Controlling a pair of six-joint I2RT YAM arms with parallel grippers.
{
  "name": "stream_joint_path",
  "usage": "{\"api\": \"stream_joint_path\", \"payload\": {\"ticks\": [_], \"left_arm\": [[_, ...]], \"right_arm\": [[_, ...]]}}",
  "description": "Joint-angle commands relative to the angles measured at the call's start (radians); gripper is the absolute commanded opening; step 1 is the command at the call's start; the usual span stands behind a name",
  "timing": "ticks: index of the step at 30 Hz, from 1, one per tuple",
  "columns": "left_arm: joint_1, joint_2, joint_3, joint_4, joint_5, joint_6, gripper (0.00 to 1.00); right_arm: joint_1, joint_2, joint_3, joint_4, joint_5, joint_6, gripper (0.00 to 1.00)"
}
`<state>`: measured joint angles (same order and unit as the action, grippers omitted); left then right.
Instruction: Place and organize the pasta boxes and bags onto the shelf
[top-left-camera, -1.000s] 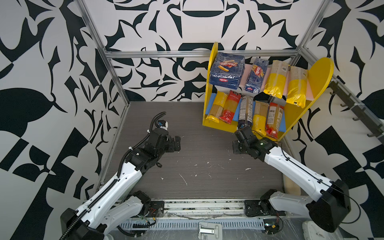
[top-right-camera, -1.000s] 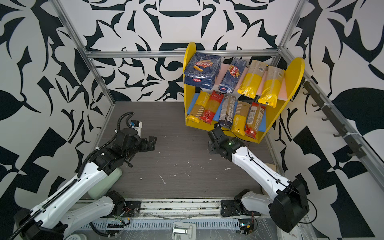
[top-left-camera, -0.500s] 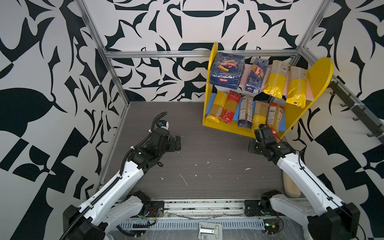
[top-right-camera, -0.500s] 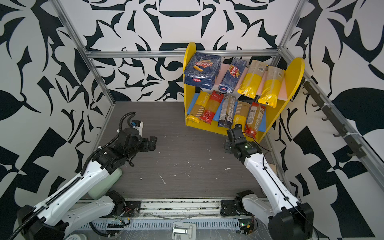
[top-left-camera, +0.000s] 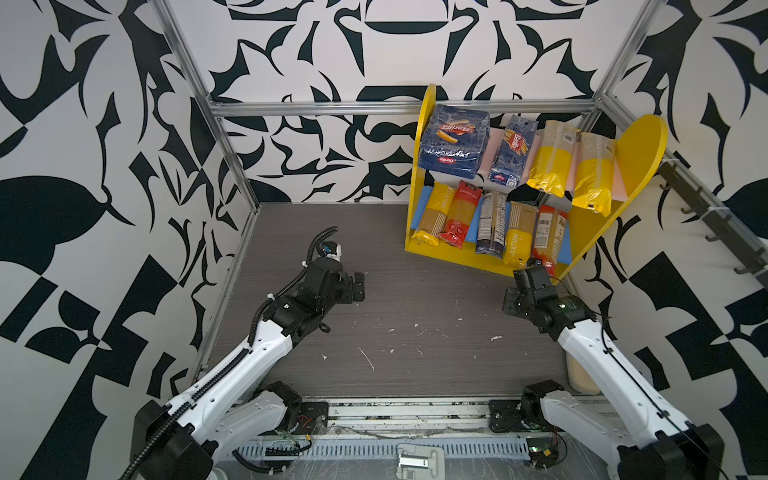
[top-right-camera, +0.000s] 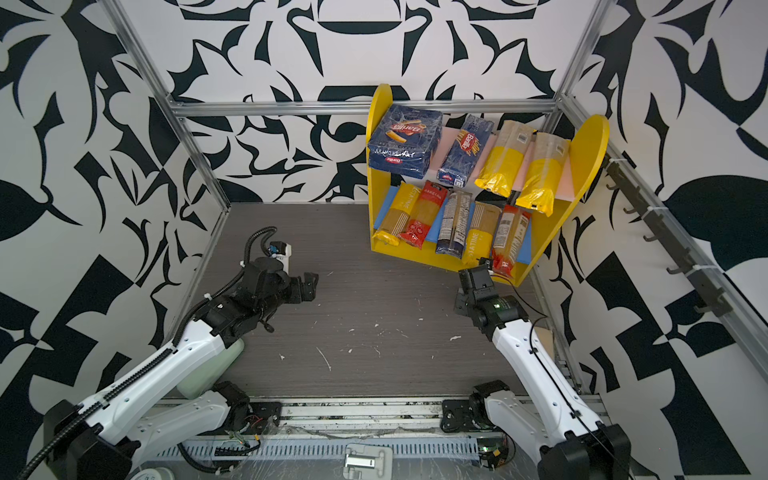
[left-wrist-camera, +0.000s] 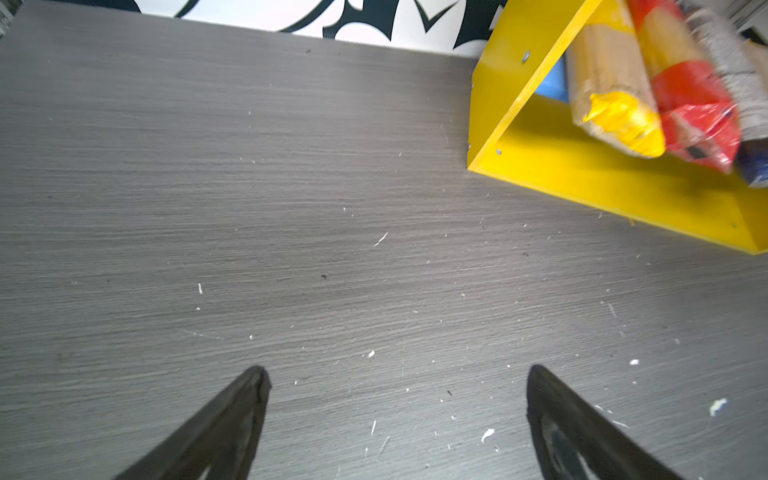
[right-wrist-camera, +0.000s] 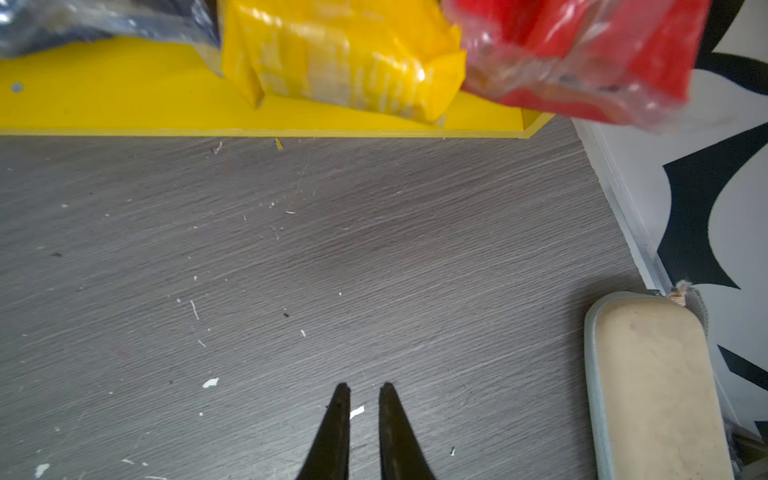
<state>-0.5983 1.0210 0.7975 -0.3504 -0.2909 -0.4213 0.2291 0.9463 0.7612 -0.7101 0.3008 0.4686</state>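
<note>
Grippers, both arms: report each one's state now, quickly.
Left black parallel gripper: wide open, holding nothing.
Right black parallel gripper: jaws only slightly apart, holding nothing.

White links (top-left-camera: 266, 353), black joints (top-left-camera: 557, 311), ribbed cable (top-left-camera: 314, 239), black left gripper (top-left-camera: 358, 286)

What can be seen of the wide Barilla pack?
The wide Barilla pack is dark blue in glossy, crinkled wrapping, with red oval logos and a picture of pasta tubes. It lies at the left end of the pink upper board, against the yellow side panel, lettering upside down in both top views. A strip of pink separates it from the narrow Barilla pack.
</note>
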Motion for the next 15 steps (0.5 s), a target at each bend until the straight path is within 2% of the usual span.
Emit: {"api": "stream_joint_path", "payload": {"ticks": [1,4,10,15], "left_arm": [[0.005,0.009,-0.030,0.073,-0.002,0.005,0.99],[0.005,0.013,-0.037,0.076,-0.004,0.010,0.99],[0.005,-0.009,-0.019,0.053,-0.008,0.024,0.99],[0.005,-0.031,-0.011,0.048,0.000,0.021,0.99]], "right_arm": [[-0.002,-0.041,-0.008,0.047,0.095,0.008,0.20],[-0.020,-0.058,0.002,0.022,0.153,0.028,0.30],[-0.133,-0.070,0.062,0.004,0.174,0.039,0.33],[-0.232,-0.067,0.152,0.023,0.193,-0.001,0.35]]}}
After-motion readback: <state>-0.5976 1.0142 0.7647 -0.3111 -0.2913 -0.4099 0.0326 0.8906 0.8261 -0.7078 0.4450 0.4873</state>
